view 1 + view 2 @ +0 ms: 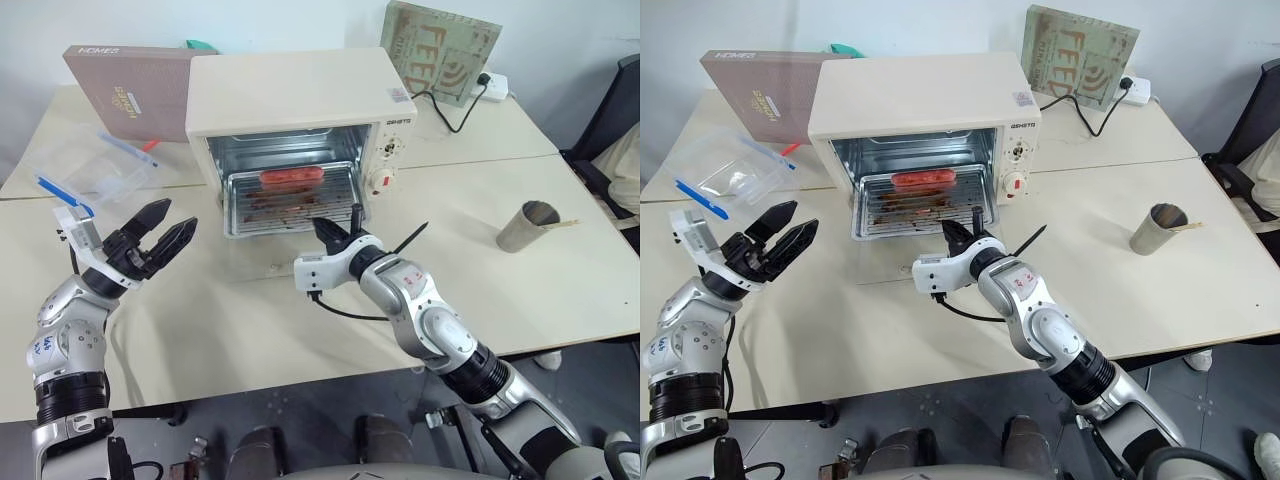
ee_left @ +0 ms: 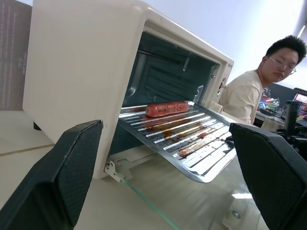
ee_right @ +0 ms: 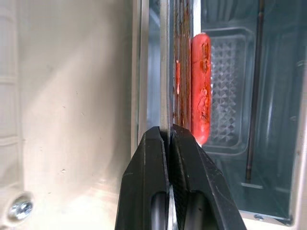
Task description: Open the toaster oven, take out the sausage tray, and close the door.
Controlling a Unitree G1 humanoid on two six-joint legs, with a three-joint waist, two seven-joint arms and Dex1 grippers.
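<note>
1. Gripping the front rim of the sausage tray (image 1: 290, 200), the right gripper (image 3: 168, 136) has its 2 fingers pinched shut on the thin metal edge, which the right wrist view shows running straight up from between the fingertips.
2. From those fingers the tray stretches away into the toaster oven (image 1: 300, 95) at upper centre of the left eye view. Its pull-out axis runs from the oven mouth toward lower centre of the frame, where the right arm reaches in.
3. About half the tray looks out of the oven, hanging over the door (image 2: 158, 211), which lies folded down flat on the table (image 1: 540, 250). The red sausage (image 1: 292, 177) lies crosswise near the tray's back, its long axis left to right in the frame.
4. Left of the oven, at middle left of the frame, the left gripper (image 1: 160, 232) hovers with its fingers spread wide and empty. In its wrist view the tray's near side rim lies ahead between them, apart from both.
5. My judgement: the right arm is the one in contact, so the pull is its job; the left fingers are placed to take the tray's left rim once more of it clears the mouth.
</note>
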